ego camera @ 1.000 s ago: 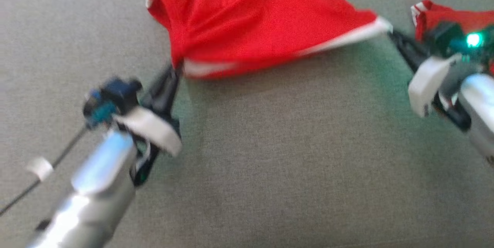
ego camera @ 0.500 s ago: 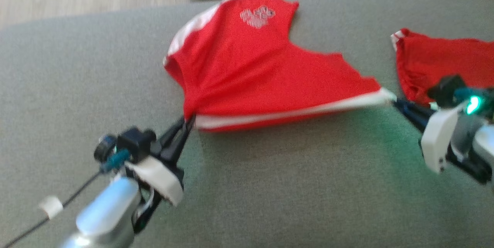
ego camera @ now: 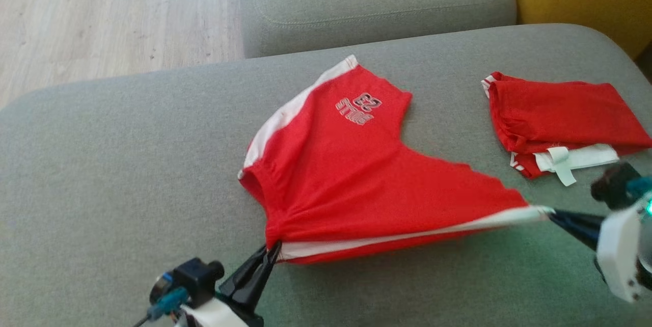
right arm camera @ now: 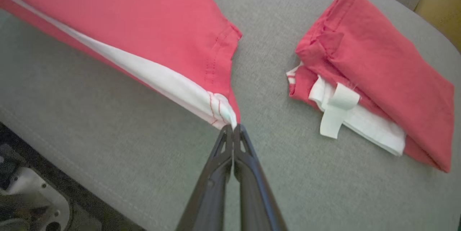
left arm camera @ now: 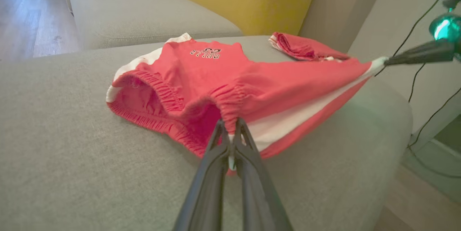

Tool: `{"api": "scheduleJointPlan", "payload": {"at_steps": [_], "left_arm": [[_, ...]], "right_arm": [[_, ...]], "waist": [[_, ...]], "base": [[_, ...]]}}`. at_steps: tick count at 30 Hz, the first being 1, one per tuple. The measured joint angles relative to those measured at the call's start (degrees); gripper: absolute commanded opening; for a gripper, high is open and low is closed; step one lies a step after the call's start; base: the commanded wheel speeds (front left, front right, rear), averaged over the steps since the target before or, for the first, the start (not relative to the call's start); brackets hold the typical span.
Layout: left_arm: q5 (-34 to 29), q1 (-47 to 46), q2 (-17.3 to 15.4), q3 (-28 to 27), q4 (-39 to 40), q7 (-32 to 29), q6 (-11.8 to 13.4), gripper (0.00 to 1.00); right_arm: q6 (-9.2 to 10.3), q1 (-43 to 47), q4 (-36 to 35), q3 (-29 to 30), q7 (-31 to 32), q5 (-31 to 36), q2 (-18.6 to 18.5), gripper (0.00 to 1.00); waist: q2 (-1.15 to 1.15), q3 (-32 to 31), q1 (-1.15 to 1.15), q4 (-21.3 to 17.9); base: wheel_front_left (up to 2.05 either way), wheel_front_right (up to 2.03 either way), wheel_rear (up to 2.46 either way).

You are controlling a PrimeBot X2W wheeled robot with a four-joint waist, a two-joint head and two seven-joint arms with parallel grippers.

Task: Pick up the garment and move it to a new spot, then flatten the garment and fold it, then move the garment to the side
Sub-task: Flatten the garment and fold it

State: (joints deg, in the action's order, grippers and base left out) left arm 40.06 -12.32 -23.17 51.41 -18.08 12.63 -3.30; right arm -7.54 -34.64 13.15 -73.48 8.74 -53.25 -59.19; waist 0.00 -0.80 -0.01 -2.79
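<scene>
- left end effector [left arm camera: 230,130]: the two dark fingers are pressed together on a gathered pinch of the elastic waistband [left arm camera: 162,90], at the end of the white stripe [left arm camera: 306,112].
- right end effector [right arm camera: 234,127]: fingers squeezed tight on the stitched hem corner at the stripe's other end.
- the garment [ego camera: 356,179], red shorts, is stretched between the two grips. its near edge is pulled taut and raised, and its far part with the printed logo [ego camera: 359,108] lies on the grey sofa cushion [ego camera: 102,164].
- handling, as a judgement: thin, light and limp, so it sags wherever it is not tensioned. it is not fragile, and the knit looks grippy rather than slick.
- the elastic bunches and will spring back, so it needs spreading rather than tugging.
- best holds look like the seamed corners, waistband ends and leg hems, where doubled cloth gives the fingers bulk. a mid-panel pinch would only tent it.
- containers: the open waistband shows only the shorts' own inner side. the cushion also carries a folded red garment [ego camera: 560,108] with a white tag [right arm camera: 336,110], apart from the shorts on the right.
</scene>
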Motion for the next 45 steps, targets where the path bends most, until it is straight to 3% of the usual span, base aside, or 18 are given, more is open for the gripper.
{"api": "scheduleJointPlan", "payload": {"at_steps": [2, 9, 19, 26, 34, 45], "left_arm": [[2.52, 1.75, -0.05, -0.88, 2.89, -0.24, 0.99, 0.00], [1.13, 0.33, -1.45, -1.51, 8.00, -1.92, 3.87, 0.00], [0.21, -11.19, 0.26, -3.70, 7.02, -3.03, 4.07, 0.00], [-0.31, -16.39, 2.37, -3.87, 2.67, -4.04, 3.22, 0.00], [-0.30, -23.10, 7.24, -3.55, -5.02, -4.54, 1.18, 0.00], [-0.99, -31.44, 12.59, -3.46, -14.35, -1.93, -0.81, 0.00]], "right_arm": [[0.00, 0.61, -1.61, -0.03, 0.54, 0.35, -1.37, 0.00], [0.00, 0.35, -2.13, 4.50, 0.41, 1.67, -1.68, 0.00], [0.00, -11.51, 0.75, 10.88, 1.97, 7.31, 2.42, 0.00], [0.00, -19.43, 3.70, 10.24, 4.57, 8.98, 5.12, 0.00], [0.00, -29.82, 10.23, 4.69, 5.38, 10.39, 8.03, 0.00], [0.00, -38.35, 16.46, 0.22, 5.17, 10.00, 10.02, 0.00]], "waist": [[0.00, 0.16, 0.00, 0.04], [0.00, 1.84, 0.01, 1.20], [0.00, 8.78, 0.02, 5.03], [0.00, 13.12, 0.02, 8.88], [0.00, 18.38, 0.02, 13.64], [0.00, 24.81, 0.02, 17.28]], "base": [[0.00, 0.00, 0.00], [0.00, 0.00, 0.00], [0.00, 0.00, 0.00], [0.00, 0.00, 0.00], [0.00, 0.00, 0.00], [0.00, 0.00, 0.00]]}}
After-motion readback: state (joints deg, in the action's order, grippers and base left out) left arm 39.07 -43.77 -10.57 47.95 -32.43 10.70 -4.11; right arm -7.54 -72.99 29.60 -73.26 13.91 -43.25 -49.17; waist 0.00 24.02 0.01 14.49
